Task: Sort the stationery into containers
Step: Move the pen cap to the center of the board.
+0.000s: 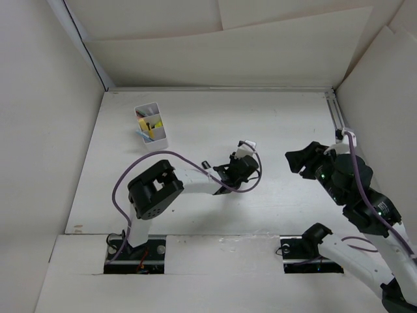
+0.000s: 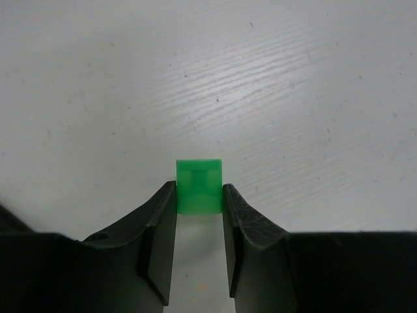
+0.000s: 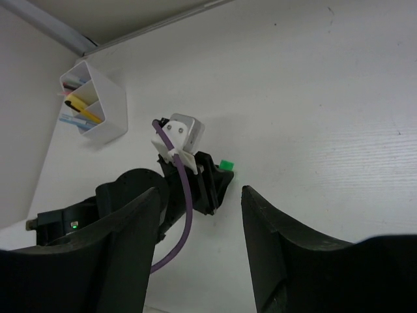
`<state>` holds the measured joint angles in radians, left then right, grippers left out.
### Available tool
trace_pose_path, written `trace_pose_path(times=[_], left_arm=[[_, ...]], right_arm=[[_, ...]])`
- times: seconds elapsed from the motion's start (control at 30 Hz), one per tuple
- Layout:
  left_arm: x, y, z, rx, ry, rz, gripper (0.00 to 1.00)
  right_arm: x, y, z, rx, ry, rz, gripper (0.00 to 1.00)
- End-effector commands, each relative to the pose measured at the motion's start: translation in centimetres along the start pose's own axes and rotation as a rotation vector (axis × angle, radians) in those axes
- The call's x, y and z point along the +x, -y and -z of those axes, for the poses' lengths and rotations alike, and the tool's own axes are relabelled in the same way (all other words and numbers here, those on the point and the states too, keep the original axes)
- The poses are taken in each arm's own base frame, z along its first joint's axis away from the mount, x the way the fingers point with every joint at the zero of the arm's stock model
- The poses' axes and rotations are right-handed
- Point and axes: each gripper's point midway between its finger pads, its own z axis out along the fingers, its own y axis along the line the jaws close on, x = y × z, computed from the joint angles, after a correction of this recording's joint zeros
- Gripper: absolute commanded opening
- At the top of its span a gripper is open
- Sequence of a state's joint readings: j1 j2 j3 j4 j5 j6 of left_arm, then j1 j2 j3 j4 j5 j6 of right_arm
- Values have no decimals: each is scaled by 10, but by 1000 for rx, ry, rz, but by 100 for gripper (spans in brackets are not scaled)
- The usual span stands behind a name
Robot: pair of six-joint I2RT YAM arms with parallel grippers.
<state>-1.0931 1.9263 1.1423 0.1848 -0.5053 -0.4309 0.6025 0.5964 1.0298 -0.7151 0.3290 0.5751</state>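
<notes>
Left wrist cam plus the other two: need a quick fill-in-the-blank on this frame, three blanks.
1. The left gripper is shut on a ____ highlighter.
2. The right gripper holds nothing; its jaws stand ____.
3. The box stands on the far ____ part of the table, by the robot's own sides.

Missing words: green; open; left

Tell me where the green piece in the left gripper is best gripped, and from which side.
On its two flat, parallel sides, as the left gripper holds the green piece: one finger on each side, approaching from its near end. Flat sides seat squarely against the pads, and its far end sticks out free.
</notes>
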Motion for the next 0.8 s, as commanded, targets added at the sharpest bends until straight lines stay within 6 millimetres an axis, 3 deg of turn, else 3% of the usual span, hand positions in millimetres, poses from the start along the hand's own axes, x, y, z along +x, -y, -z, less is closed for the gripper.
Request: trace_pose_path(times=[0.0,0.2,0.43,0.53,0.57,0.6,0.77], left_arm=[[-22,24,-4,86,37,-31,0],[-6,22,-9,80,-1,-39,10],[-1,17,-6,72,-17,-59,32],[-21,19,8,89,15,-13,37],[-19,15,12,87,13,-15,38],[-34,16,22,103,43,5,39],[-64,19,48,154,96,41,45]], right_arm=[[-13,-9,4,-49,59,-14,58],[-10,-6,4,-44,52,-11,58],[-11,-4,4,-36,57,-2,58],[-11,-4,4,-36,57,7,58],[-9,-3,2,-35,57,7,58],[-8,-3,0,-31,50,10,58],[-6,-3,-2,-32,51,9,58]])
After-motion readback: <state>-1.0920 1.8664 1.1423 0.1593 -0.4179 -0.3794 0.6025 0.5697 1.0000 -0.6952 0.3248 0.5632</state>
